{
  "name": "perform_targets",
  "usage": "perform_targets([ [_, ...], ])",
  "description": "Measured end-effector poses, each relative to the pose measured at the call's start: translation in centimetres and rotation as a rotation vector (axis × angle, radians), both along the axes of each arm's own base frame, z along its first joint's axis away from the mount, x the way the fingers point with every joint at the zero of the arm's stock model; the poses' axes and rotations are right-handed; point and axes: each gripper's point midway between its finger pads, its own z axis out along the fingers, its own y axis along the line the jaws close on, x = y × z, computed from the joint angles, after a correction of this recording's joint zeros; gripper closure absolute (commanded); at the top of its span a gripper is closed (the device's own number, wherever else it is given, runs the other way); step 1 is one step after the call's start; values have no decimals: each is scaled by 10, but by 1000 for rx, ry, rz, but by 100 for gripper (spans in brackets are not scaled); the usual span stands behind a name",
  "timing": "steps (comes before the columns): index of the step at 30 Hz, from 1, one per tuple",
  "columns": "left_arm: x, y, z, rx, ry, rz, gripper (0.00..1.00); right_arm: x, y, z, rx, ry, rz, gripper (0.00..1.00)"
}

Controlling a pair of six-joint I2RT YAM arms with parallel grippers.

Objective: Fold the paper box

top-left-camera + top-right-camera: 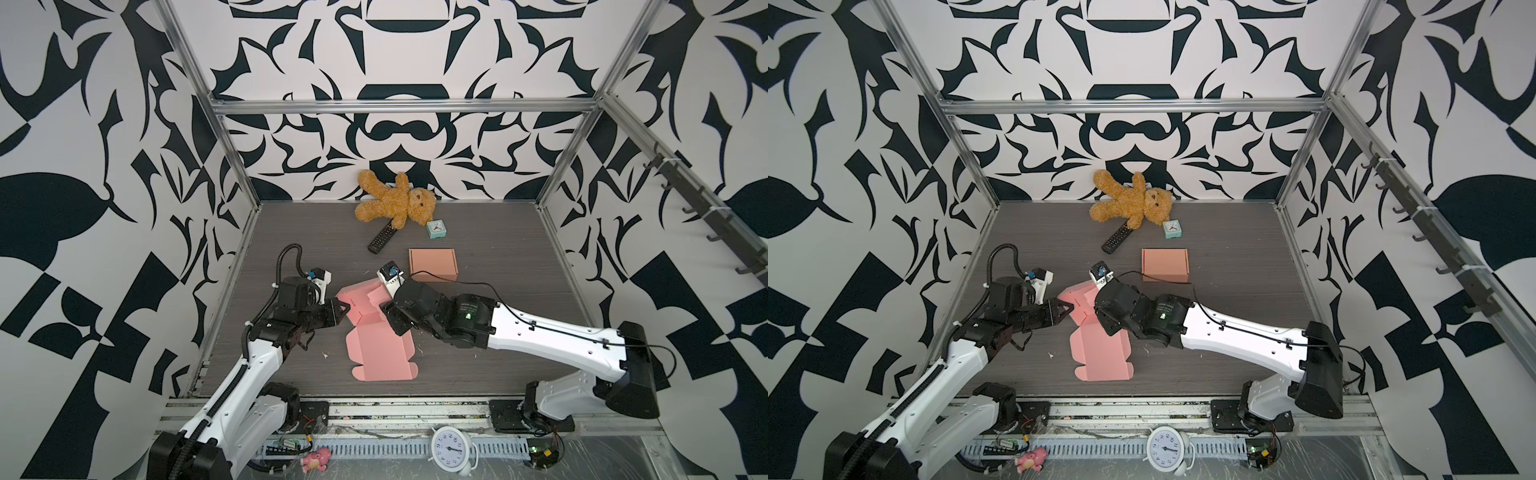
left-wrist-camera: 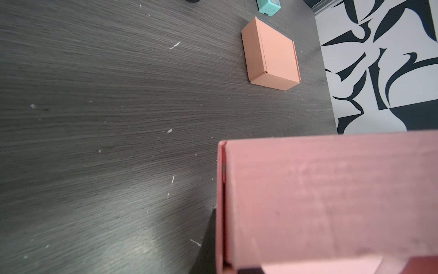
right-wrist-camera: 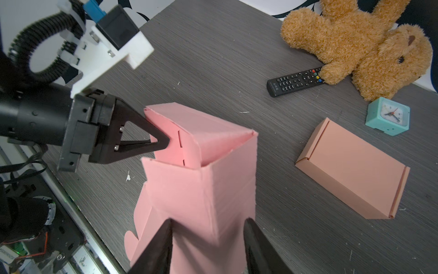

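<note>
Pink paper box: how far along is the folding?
Partly. Done: the far end of the pink paper box stands up as walls. In hand: the left gripper pinches a side flap; the right gripper straddles a wall, open. Remaining: the near half lies flat.

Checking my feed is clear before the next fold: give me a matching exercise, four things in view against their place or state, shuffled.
Things:
1. left gripper
2. orange box
3. remote control
4. teal clock

Place or state:
A. one end under a paw of the teddy bear
B. shut on a raised flap of the pink box
C. beside the teddy bear's head
D. fully folded and closed

Pairs: 1-B; 2-D; 3-A; 4-C
</note>
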Motion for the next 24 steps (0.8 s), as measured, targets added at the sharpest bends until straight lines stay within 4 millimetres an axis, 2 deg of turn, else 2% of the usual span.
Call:
perform_targets([
  [6, 0, 0, 0, -1, 0, -1, 97, 5, 2, -2, -13, -12, -16, 54],
  [12, 0, 0, -1, 1, 3, 1, 97, 18, 7, -7, -67, -38, -62, 58],
  [24, 6, -3, 1, -38, 23, 38, 98, 39, 8, -10, -295, -164, -197, 66],
])
